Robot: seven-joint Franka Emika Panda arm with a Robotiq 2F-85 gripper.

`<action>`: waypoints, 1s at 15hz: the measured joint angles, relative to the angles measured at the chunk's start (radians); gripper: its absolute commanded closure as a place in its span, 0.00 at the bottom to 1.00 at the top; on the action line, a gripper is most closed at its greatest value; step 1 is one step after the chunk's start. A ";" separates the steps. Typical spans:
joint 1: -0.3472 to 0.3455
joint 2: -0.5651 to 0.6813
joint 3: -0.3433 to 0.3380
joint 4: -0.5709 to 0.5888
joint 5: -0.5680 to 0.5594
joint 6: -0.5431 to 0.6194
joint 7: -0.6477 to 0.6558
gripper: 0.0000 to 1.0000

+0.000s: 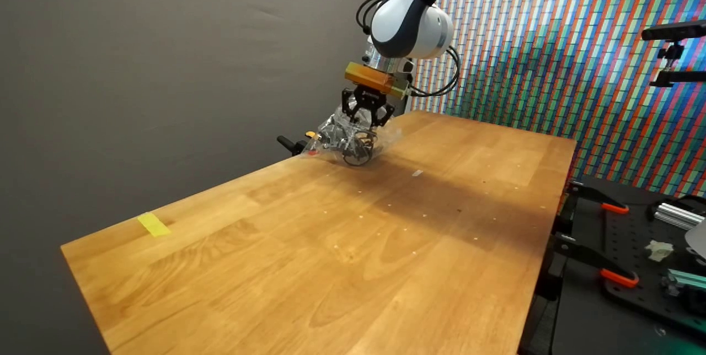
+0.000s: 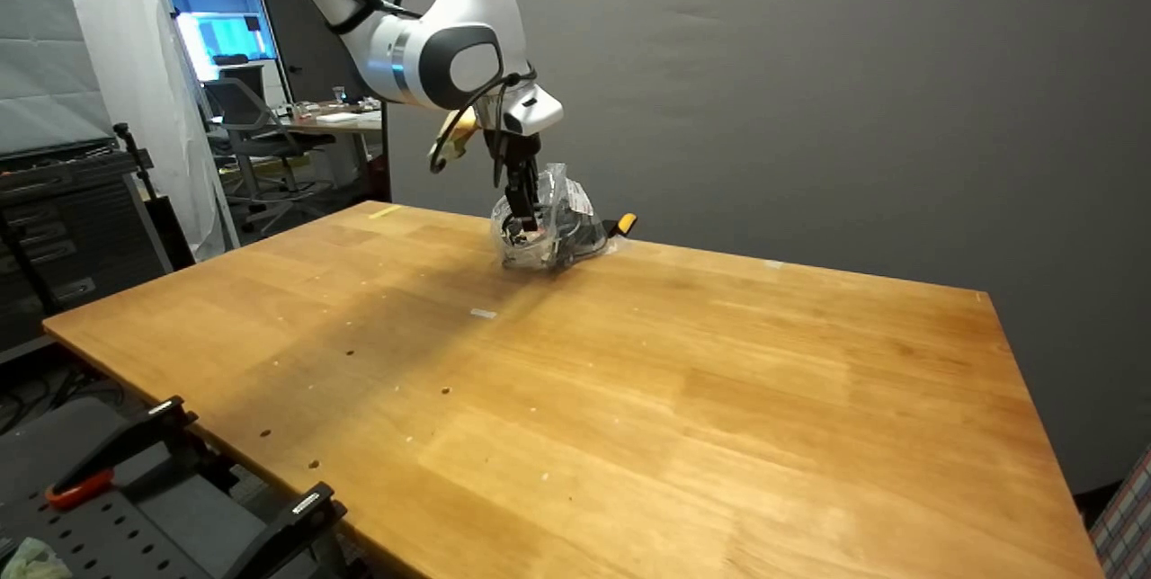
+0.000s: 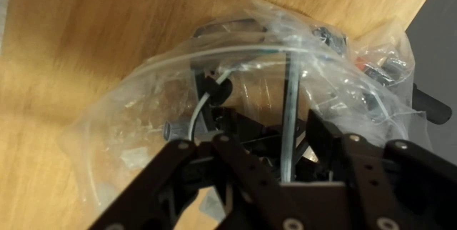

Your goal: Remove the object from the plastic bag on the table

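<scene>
A clear, crumpled plastic bag (image 1: 330, 130) stands near the table's edge. It also shows in an exterior view (image 2: 577, 206) and in the wrist view (image 3: 117, 115), with its mouth open toward the camera. Inside are dark items, among them a grey-black strip (image 3: 291, 112) and a thin pale cable (image 3: 200, 105); their full shape is hidden by plastic and fingers. A dark loop (image 1: 357, 152) shows low in the bag. My gripper (image 1: 367, 118) points down at the bag mouth, its fingers apart. In the wrist view the gripper (image 3: 271, 124) has the strip between its fingers, without visible grip.
The wooden table (image 1: 342, 256) carries a yellow tape piece (image 1: 154, 224) and a small pale tape piece (image 2: 483, 314). A black and yellow clamp (image 2: 620, 225) sits at the edge beside the bag. Black clamps with orange parts (image 1: 598, 267) hold the opposite edge.
</scene>
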 measured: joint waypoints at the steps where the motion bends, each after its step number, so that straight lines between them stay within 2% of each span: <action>1: 0.010 0.000 -0.010 0.000 -0.003 0.008 0.005 0.84; 2: 0.022 0.000 -0.023 0.000 -0.008 0.019 0.013 0.91; 5: 0.064 0.000 -0.071 0.000 -0.027 0.044 0.043 1.00; 7: 0.083 0.000 -0.093 0.000 -0.035 0.046 0.062 0.96; 12: 0.087 0.000 -0.106 -0.004 -0.041 0.045 0.077 0.98; 15: 0.101 -0.020 -0.128 -0.011 -0.093 0.026 0.078 0.98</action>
